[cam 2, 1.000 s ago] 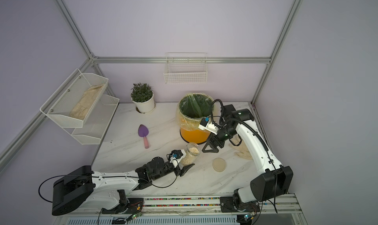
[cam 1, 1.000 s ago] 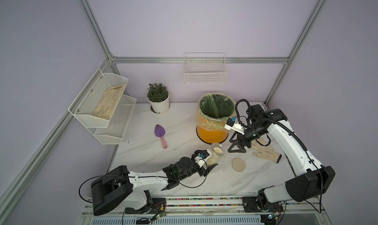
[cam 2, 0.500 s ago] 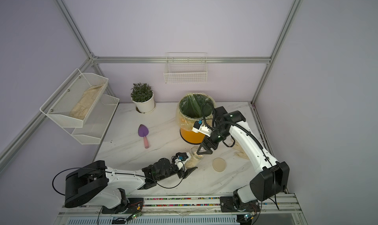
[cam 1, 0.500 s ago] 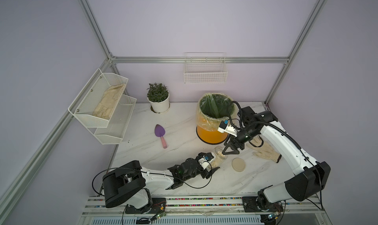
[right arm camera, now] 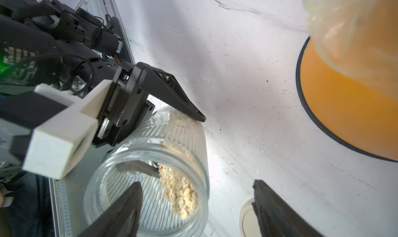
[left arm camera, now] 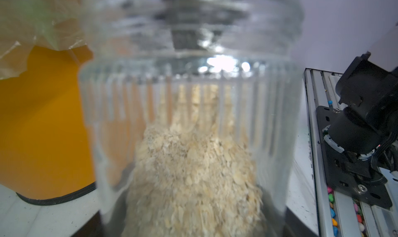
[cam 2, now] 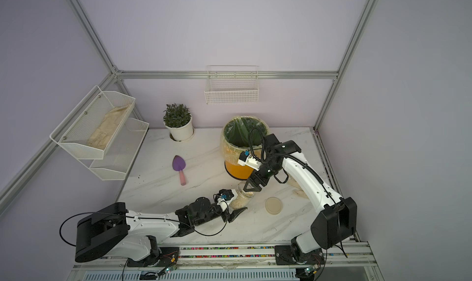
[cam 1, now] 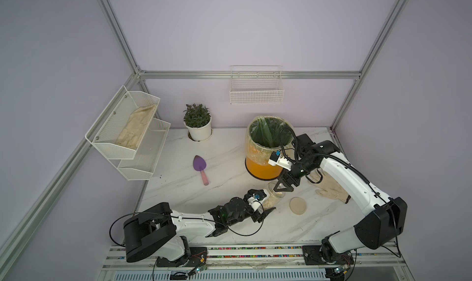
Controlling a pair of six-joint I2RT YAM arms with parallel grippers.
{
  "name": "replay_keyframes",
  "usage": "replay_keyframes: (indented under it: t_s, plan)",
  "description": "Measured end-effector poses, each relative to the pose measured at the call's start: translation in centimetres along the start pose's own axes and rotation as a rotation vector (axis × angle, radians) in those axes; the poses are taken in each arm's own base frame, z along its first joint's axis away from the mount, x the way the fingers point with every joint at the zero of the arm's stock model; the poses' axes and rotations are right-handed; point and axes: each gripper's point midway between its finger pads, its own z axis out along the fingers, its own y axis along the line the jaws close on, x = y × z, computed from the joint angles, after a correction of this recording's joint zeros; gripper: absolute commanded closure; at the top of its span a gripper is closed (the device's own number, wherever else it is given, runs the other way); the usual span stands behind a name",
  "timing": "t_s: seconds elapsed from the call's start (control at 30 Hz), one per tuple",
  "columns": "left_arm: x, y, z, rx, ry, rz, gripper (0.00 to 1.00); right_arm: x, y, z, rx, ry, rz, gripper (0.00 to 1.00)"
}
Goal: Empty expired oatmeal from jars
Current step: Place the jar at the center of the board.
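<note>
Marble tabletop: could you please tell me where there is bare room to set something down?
The marble tabletop is bare between the purple trowel and the orange bin, between the potted plant and that bin, and in front of the beige lid. It is crowded around the jar: left gripper, right gripper, lid, bin and glove all meet there.

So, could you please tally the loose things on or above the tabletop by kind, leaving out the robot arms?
jar: 1
lid: 1
orange bin: 1
potted plant: 1
trowel: 1
glove: 1
Total: 6
</note>
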Motion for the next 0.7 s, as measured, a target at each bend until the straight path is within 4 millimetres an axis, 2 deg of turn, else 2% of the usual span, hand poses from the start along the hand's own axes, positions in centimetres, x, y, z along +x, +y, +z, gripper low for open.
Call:
replay_keyframes:
  t_s: [0.07,0.17,0.23,0.33,0.47,0.7]
  plan:
    - [-0.2,0.0,-0.1,-0.001,-0.006,0.001,1.00,0.1,-0.1,0.4,-0.006,0.010,0.003,0.29]
    - [-0.2,0.0,-0.1,-0.002,-0.004,0.004,1.00,0.2,0.2,0.9,-0.019,0.021,-0.011,0.45]
    - [-0.2,0.1,-0.1,-0.006,-0.003,0.005,1.00,0.2,0.5,1.1,-0.028,0.027,-0.019,0.51]
    - [-0.1,0.2,-0.1,-0.011,-0.001,0.006,1.00,0.3,0.9,1.5,-0.042,0.041,-0.028,0.67]
    - [0.4,0.1,0.3,-0.017,0.006,0.015,1.00,0.5,0.4,2.1,-0.030,0.068,-0.033,0.84]
    - [1.5,0.3,1.8,-0.043,0.006,0.011,1.00,1.1,-1.5,2.4,0.054,0.108,-0.045,0.97]
